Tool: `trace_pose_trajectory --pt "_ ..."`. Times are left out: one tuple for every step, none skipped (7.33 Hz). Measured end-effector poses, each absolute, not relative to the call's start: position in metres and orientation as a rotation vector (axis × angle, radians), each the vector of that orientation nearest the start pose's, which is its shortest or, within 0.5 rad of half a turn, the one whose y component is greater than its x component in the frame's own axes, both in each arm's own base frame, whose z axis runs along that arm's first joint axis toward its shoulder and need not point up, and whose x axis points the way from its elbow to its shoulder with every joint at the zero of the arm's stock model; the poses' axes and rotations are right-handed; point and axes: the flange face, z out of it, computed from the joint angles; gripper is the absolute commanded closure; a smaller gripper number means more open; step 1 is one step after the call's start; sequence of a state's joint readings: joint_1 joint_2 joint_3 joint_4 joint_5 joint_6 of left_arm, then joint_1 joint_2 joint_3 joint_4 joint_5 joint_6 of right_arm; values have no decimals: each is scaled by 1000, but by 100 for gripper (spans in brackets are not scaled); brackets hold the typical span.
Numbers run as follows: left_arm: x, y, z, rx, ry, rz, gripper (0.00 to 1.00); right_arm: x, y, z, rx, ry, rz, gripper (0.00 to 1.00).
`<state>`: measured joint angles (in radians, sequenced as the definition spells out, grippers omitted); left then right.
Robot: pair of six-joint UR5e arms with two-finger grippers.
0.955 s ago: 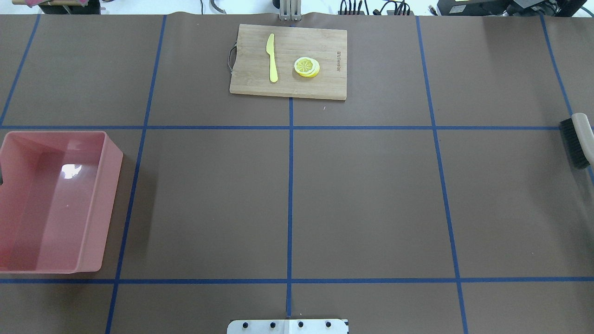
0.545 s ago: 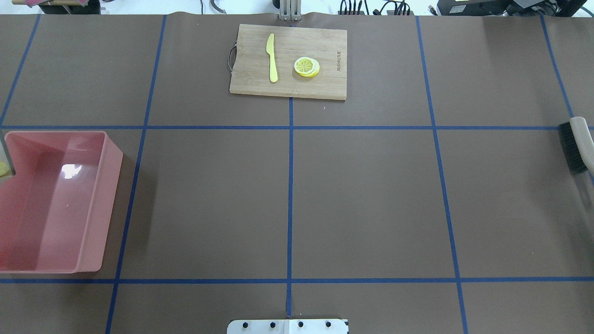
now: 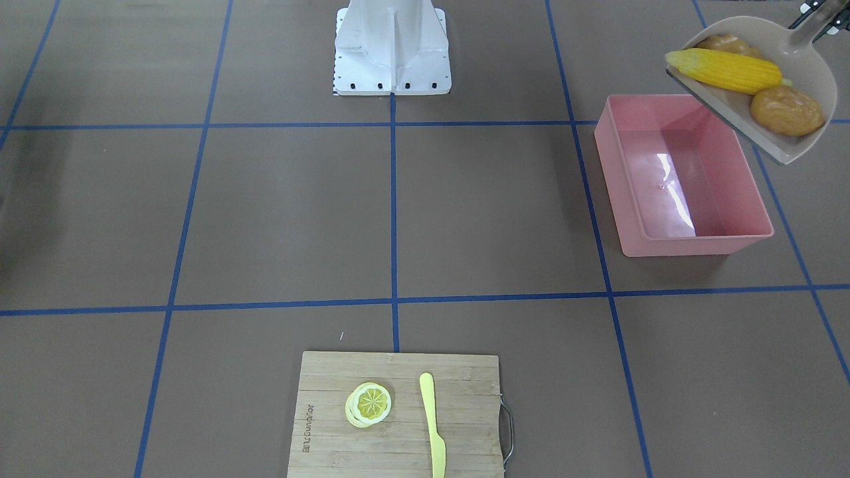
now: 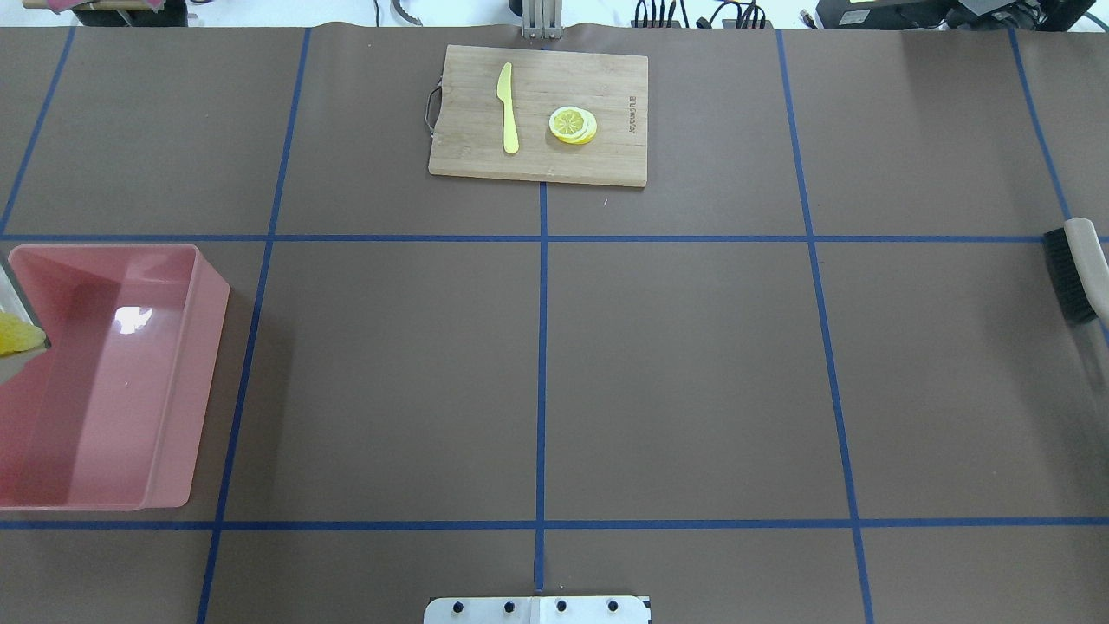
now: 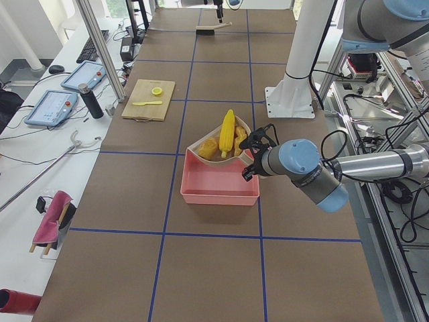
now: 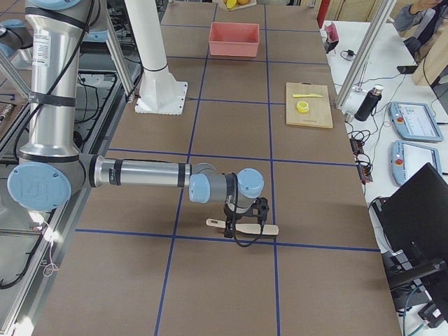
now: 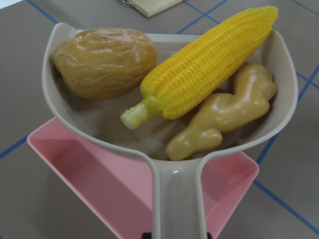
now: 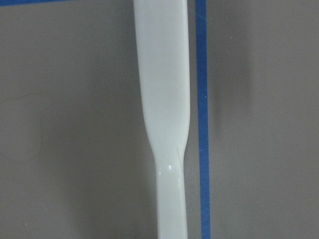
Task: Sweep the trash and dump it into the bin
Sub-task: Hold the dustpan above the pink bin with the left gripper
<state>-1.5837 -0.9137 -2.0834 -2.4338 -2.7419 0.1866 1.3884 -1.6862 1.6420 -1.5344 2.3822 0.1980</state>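
Note:
A beige dustpan (image 3: 811, 66) hangs tilted over the near-base end of the pink bin (image 3: 697, 242). It carries the yellow corn cob (image 3: 724, 70), brown potato (image 3: 787, 109) and tan ginger root (image 3: 727, 43). In the left wrist view corn (image 7: 199, 69), potato (image 7: 104, 62) and ginger (image 7: 224, 114) lie in the pan above the bin (image 7: 89, 174). My left gripper (image 3: 807, 23) is shut on the dustpan handle. My right gripper (image 6: 245, 220) is at the handle of a brush (image 6: 241, 226) lying on the table; I cannot tell if it is shut.
A wooden cutting board (image 4: 606, 156) with a yellow knife (image 4: 508, 108) and lemon slice (image 4: 573, 125) lies at the table's far middle. The robot base (image 3: 392, 46) stands between the arms. The brush (image 4: 1070, 277) is at the right edge.
The dustpan's corner with the corn tip has come in at the overhead view's left edge, over the bin. The brush at the right edge has shifted slightly.

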Motion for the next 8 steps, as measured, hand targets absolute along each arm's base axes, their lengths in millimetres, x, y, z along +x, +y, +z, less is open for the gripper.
trace_pose_trajectory --pt "-44 -221 511 727 1025 566 100 2 -451 666 -125 -791 57 0" --pt "-45 -214 508 708 986 589 100 26 -451 662 -96 -787 103 0" --pt "-46 -208 508 692 944 628 100 45 -451 658 -70 -782 138 0" --pt "-47 -203 511 678 897 674 100 57 -452 655 -51 -769 156 0" --pt "-49 -199 517 660 853 720 100 62 -453 652 -36 -750 162 0" --pt "-51 -197 523 638 823 759 100 65 -454 649 -25 -733 163 0" --pt "-52 -196 529 618 805 780 100 66 -454 646 -18 -725 162 0" --pt "-53 -196 536 592 792 786 100 66 -454 644 -13 -722 159 0"
